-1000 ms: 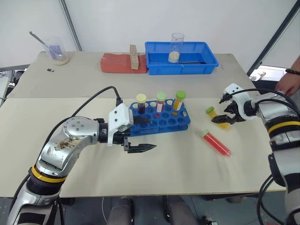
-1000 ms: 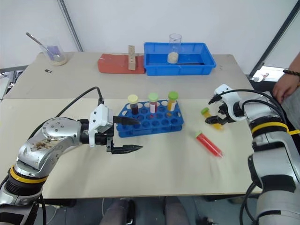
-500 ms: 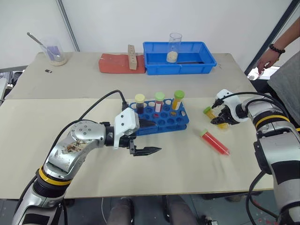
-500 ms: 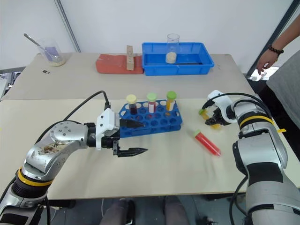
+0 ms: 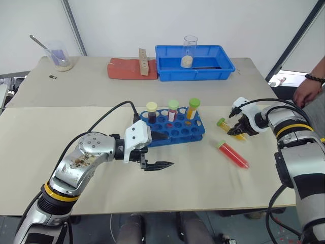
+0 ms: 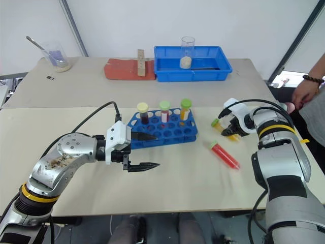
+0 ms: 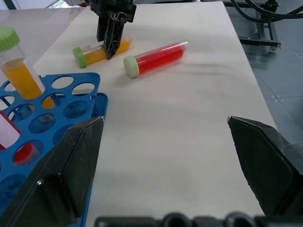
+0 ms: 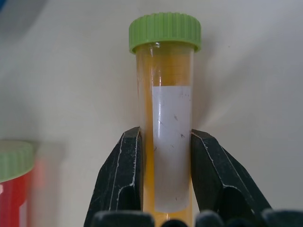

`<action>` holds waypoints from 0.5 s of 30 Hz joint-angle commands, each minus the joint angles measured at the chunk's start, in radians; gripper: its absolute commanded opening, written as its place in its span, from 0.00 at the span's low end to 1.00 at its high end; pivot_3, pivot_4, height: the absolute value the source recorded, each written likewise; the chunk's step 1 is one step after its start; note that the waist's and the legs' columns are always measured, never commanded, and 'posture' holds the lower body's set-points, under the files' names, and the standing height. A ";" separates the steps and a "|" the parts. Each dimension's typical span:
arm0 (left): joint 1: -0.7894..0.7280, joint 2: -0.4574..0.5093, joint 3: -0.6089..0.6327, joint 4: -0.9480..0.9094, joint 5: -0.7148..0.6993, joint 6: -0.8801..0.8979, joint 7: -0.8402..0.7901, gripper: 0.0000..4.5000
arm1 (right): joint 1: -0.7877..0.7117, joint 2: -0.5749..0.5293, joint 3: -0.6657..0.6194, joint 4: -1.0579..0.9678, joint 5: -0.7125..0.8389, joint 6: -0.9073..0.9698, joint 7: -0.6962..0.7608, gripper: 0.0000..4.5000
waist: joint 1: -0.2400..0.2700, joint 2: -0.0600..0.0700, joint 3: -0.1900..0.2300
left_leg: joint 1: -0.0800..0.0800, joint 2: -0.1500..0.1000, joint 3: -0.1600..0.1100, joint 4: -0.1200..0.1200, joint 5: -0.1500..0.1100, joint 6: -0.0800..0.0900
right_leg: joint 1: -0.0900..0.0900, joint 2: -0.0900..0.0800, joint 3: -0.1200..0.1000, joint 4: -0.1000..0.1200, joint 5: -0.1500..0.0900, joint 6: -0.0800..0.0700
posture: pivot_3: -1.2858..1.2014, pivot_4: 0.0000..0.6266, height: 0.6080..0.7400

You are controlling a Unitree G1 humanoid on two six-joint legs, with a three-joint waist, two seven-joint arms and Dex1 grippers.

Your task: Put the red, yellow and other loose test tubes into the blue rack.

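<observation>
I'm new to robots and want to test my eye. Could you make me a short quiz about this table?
1. How many tubes stand in the blue rack?
2. True or false: the right tool is shut on the yellow tube.
3. The red tube is: A) in the rack, B) lying on the table, C) in the left tool.

Key: 1. Three. 2. True. 3. B; the left tool is open, holding nothing.
</observation>
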 commanded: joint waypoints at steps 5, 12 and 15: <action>-0.014 0.012 0.059 0.016 -0.015 -0.032 -0.021 1.00 | 0.052 -0.134 -0.121 -0.284 0.097 0.067 0.119 0.23 | 0.004 0.000 0.000 | 0.000 0.000 0.000 0.000 0.000 0.000 | 0.000 0.000 0.000 0.000 0.000 0.000 | 0.52 0.24 1.00; -0.034 0.015 0.106 0.043 -0.045 -0.008 -0.031 1.00 | 0.467 -0.240 -0.389 -1.111 0.332 0.434 0.109 0.23 | 0.020 0.001 0.000 | -0.001 0.000 -0.001 0.001 0.000 0.000 | 0.000 0.000 -0.001 0.001 0.000 0.000 | 0.52 0.24 1.00; -0.024 0.017 0.141 0.058 -0.064 -0.018 -0.035 1.00 | 0.676 -0.141 -0.595 -1.486 0.495 0.499 0.030 0.23 | 0.020 0.001 0.000 | 0.000 0.000 -0.001 0.002 0.000 0.000 | 0.000 0.000 -0.001 0.002 -0.001 0.001 | 0.52 0.24 1.00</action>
